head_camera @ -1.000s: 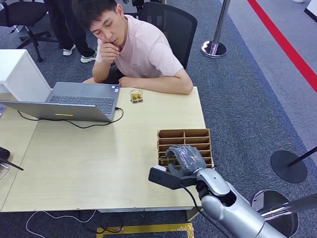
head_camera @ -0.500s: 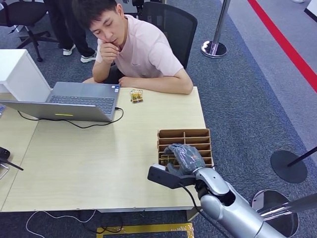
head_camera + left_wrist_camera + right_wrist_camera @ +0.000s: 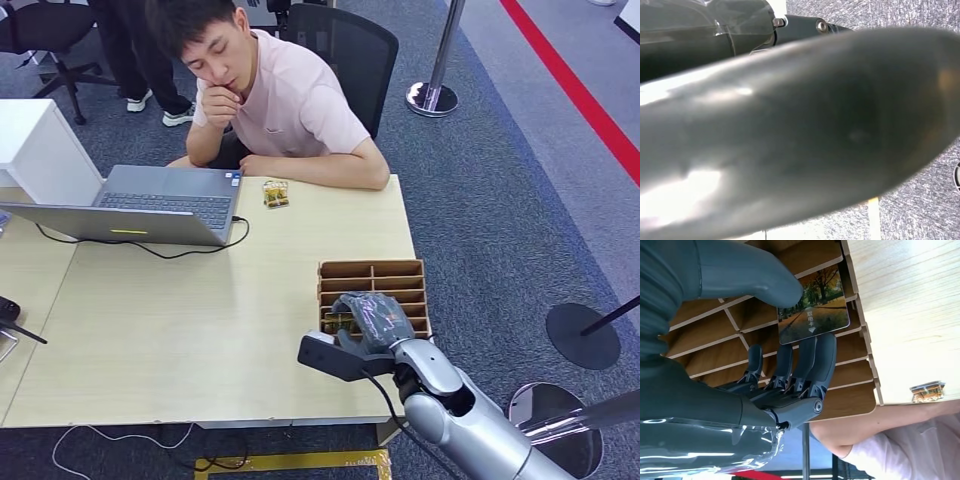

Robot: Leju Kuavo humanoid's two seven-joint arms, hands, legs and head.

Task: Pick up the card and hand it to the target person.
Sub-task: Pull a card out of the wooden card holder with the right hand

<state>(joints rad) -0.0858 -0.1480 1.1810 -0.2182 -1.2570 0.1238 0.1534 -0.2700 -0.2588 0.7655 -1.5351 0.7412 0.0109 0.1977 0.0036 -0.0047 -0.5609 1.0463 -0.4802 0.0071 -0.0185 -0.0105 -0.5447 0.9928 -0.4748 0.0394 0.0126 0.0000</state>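
The card [image 3: 813, 315], printed with an autumn tree avenue, stands in a slot of the brown cardboard divider box [image 3: 373, 272] at the table's near right corner. My right hand [image 3: 373, 320] hovers over the box's near rows. In the right wrist view my right hand [image 3: 753, 390] is open around the card, thumb over one edge and dark fingertips at the opposite edge. Part of the card is still level with the dividers. The person [image 3: 287, 100] in a pink shirt sits at the far side of the table, leaning on it with a forearm.
An open grey laptop [image 3: 143, 205] with a black cable sits at the left, beside a white box [image 3: 38, 150]. A small yellowish object [image 3: 275, 193] lies near the person's arm. Stanchion bases [image 3: 583, 335] stand on the carpet to the right.
My right hand has shifted only a trace to the left over the box. The person and the table things have stayed put.
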